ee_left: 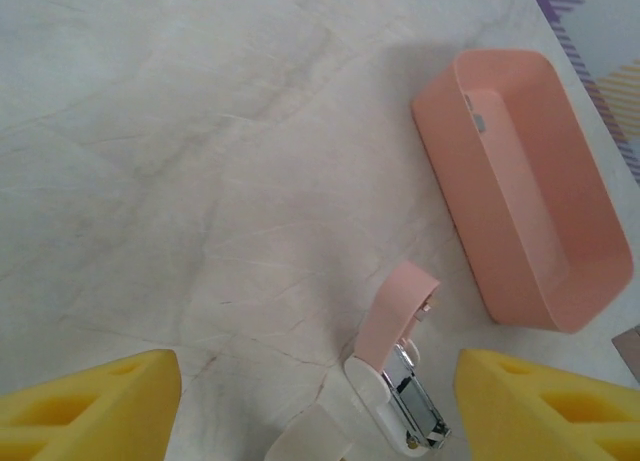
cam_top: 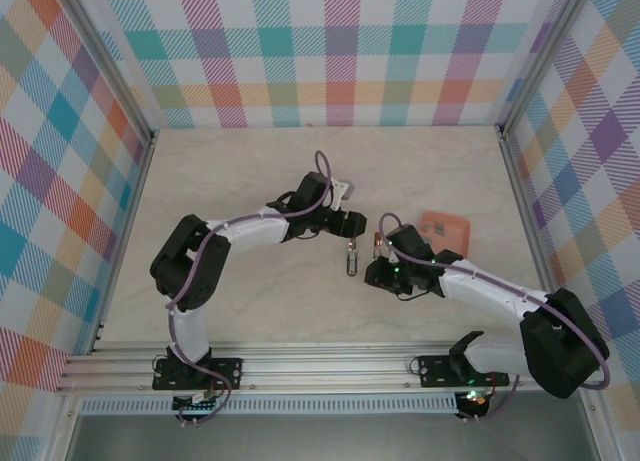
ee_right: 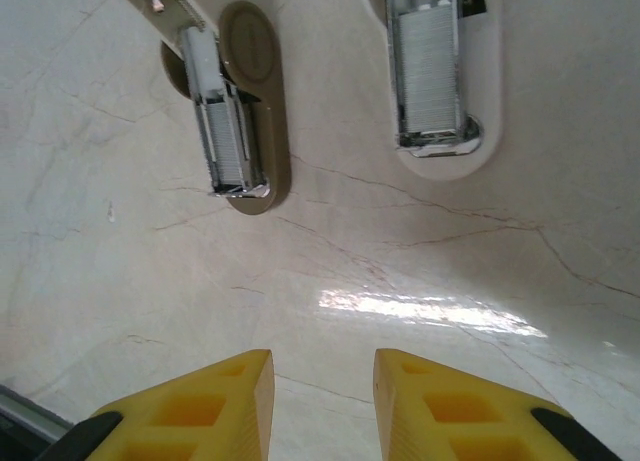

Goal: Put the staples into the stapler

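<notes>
Open stapler (ee_left: 398, 366) lies near the table (cam_top: 250, 181) centre, pink lid raised. Left gripper (ee_left: 316, 381) is spread wide over it. Right gripper (ee_right: 323, 371) is slightly parted, holding nothing. Grey staples (ee_left: 478, 122) sit inside the salmon tray (ee_left: 560, 241), toward the table's right edge.

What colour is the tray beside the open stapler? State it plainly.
The tray is salmon pink, plain with no pattern; it shows best in the left wrist view.
</notes>
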Controlling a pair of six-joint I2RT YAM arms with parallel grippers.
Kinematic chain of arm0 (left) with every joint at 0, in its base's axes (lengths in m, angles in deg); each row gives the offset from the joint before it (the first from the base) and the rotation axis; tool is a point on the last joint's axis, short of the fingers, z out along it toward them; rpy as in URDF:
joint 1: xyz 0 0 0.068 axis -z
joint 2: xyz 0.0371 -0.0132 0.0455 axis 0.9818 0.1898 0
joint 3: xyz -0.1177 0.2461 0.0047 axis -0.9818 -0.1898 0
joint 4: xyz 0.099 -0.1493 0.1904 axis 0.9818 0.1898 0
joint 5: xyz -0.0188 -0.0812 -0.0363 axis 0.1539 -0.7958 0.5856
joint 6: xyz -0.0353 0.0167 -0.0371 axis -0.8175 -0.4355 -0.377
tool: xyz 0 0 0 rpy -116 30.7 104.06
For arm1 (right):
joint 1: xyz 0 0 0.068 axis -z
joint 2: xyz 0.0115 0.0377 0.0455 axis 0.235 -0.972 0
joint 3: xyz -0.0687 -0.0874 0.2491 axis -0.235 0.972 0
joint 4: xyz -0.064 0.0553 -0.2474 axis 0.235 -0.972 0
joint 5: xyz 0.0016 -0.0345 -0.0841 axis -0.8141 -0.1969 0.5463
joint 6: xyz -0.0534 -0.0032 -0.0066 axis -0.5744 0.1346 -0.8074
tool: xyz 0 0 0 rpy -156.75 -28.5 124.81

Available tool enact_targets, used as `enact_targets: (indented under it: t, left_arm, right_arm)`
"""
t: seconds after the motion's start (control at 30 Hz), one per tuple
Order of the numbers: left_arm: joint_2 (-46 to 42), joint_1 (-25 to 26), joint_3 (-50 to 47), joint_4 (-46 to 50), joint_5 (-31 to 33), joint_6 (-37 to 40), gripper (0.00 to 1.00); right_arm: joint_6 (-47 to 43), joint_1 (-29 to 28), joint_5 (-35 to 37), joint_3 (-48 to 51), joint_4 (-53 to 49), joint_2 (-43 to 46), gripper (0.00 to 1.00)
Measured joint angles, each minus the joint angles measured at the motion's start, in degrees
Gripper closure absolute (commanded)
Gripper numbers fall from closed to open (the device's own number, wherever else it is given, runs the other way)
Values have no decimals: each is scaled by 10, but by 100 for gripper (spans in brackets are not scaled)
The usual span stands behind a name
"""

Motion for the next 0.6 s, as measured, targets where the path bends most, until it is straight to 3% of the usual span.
enact_targets:
  t: [0.13,0.6]
  left_arm:
    - [24,0,15,7,-30,15,37]
    - [50,4,30,17,-94,46,43]
  right_arm:
    - [9,3,-10,5,23,-6,68]
    - [24,3,-24,14,51,-32,68]
